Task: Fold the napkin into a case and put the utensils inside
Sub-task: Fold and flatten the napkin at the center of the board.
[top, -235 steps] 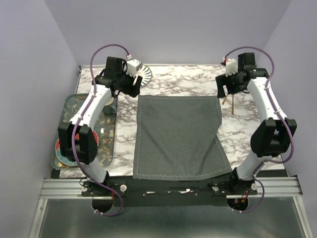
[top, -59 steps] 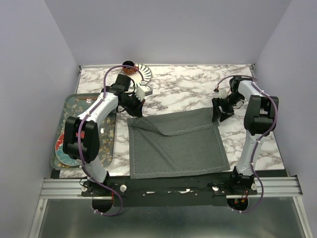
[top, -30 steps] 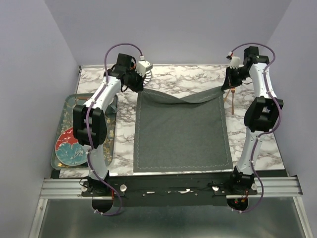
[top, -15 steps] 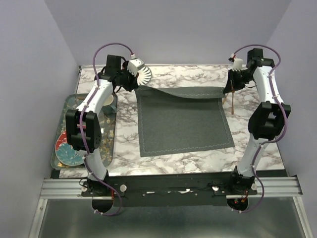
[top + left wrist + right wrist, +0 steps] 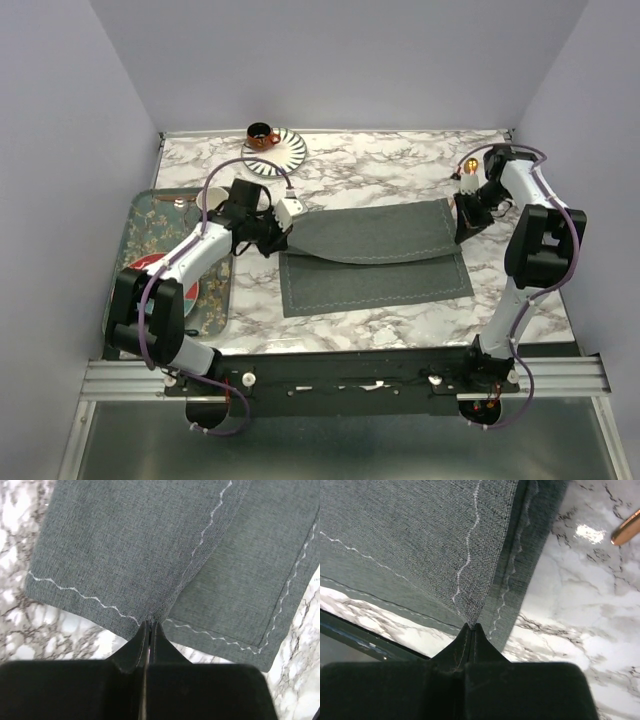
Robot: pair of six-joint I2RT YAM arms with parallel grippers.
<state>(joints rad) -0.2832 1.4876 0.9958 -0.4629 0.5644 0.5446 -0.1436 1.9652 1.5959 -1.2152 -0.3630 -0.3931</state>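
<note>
A patterned tray [image 5: 150, 215] sits at the left edge of the marble table [image 5: 370, 170]. Just beside it, the left hand [image 5: 150, 626] is closed tight on the left corner of the napkin [image 5: 375, 255], with cloth pinched between its fingers. The napkin lies mid-table. Its far part is doubled over toward the near side, and the upper hem stops short of the lower layer's near edge. The right hand [image 5: 471, 627] pinches the right corner likewise. Beyond it, a copper-gold utensil [image 5: 626, 528] lies on the marble, apart from the cloth.
</note>
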